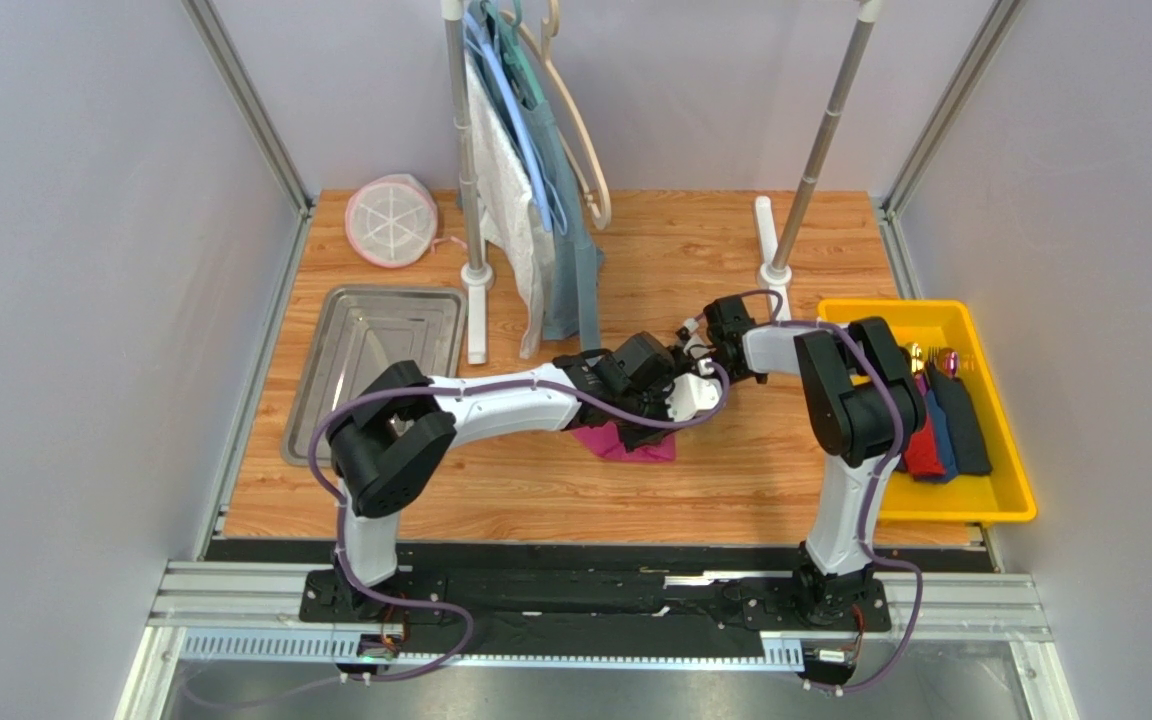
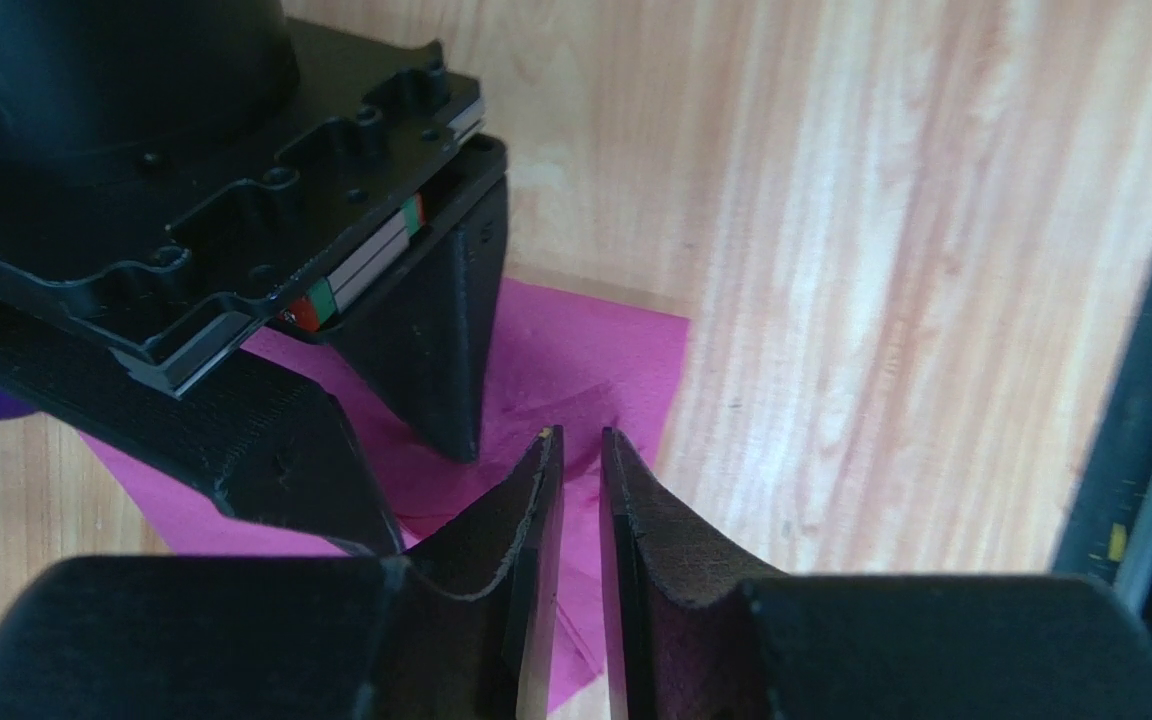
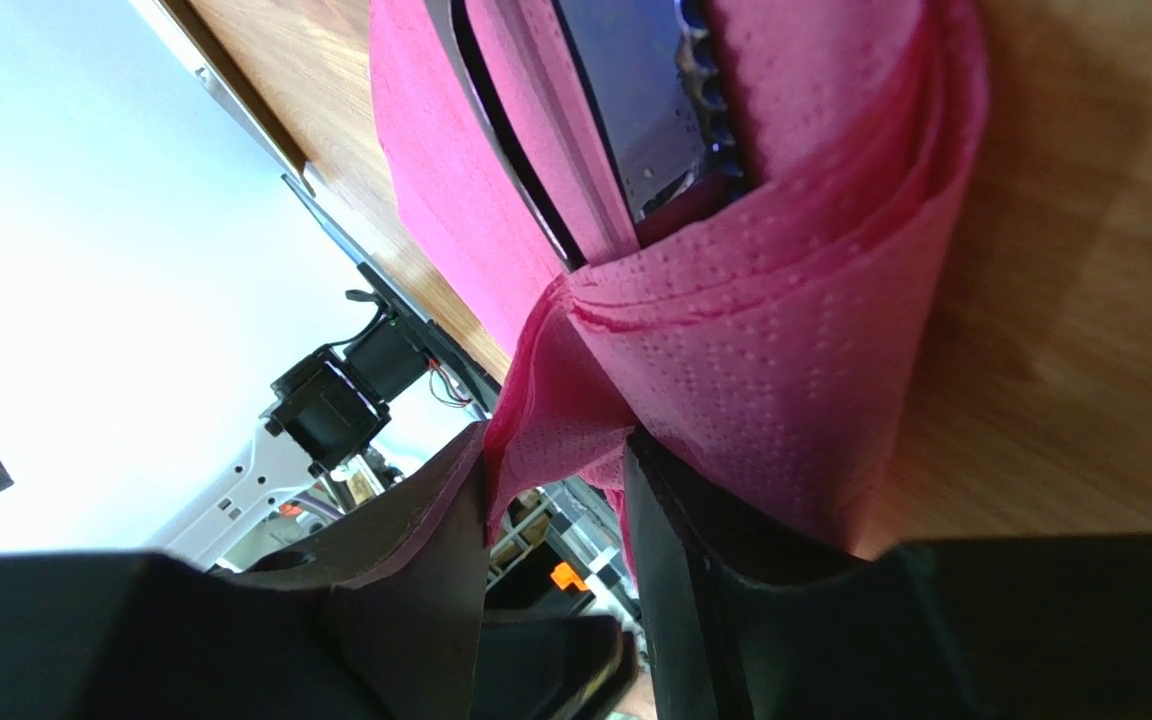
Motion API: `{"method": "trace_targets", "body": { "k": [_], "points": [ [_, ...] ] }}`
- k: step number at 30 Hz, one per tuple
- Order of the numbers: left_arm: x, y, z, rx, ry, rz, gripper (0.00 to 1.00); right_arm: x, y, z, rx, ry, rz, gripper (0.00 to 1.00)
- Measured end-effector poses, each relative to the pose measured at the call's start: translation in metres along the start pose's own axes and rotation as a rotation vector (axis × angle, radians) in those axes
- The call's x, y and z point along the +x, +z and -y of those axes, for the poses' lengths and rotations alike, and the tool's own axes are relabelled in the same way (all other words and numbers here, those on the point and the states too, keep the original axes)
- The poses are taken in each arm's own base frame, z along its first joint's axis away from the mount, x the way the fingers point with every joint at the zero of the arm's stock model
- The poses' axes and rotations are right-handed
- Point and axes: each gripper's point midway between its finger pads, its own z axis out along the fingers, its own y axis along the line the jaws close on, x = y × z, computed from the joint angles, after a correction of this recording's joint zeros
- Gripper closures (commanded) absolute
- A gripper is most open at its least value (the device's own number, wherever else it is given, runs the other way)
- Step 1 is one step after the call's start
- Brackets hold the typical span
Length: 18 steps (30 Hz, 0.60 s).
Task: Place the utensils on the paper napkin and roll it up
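Observation:
The magenta paper napkin (image 3: 778,315) is folded over a glossy dark utensil (image 3: 635,105), and only part of that utensil shows. In the right wrist view my right gripper (image 3: 560,458) is open, with a loose napkin flap hanging between its fingertips. My left gripper (image 2: 579,438) hovers over the napkin (image 2: 582,360) near its corner. Its jaws stand a narrow slit apart with nothing between them. The right gripper's black fingers (image 2: 432,345) rest on the napkin just beyond. From above, both grippers, left (image 1: 639,425) and right (image 1: 683,398), crowd over the napkin (image 1: 642,446) at mid-table.
A yellow bin (image 1: 995,503) at the right holds a red bundle (image 1: 923,450), a dark blue bundle (image 1: 965,428) and a shiny purple piece (image 1: 946,360). A metal tray (image 1: 312,375) lies at the left. Two stands with hanging cloth (image 1: 537,180) and a white round lid (image 1: 390,221) are at the back.

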Motion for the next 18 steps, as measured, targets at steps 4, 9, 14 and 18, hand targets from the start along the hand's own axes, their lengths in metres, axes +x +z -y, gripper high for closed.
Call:
{"method": "trace_targets", "body": {
  "k": [4,9,14,18],
  "points": [
    [0.014,0.011,-0.008,-0.027,0.009,-0.041,0.8,0.0,0.0,0.0,0.0,0.001,0.0,0.58],
    [0.026,0.02,-0.011,-0.038,0.018,-0.078,0.85,0.001,0.0,0.001,0.004,0.0,-0.004,0.64],
    [0.029,0.022,-0.01,-0.032,0.021,-0.08,0.92,0.003,-0.001,0.002,0.017,-0.004,-0.008,0.78],
    [0.032,0.024,-0.008,-0.023,0.019,-0.071,0.96,-0.001,-0.013,-0.013,0.021,-0.042,0.012,0.83]
  ]
}}
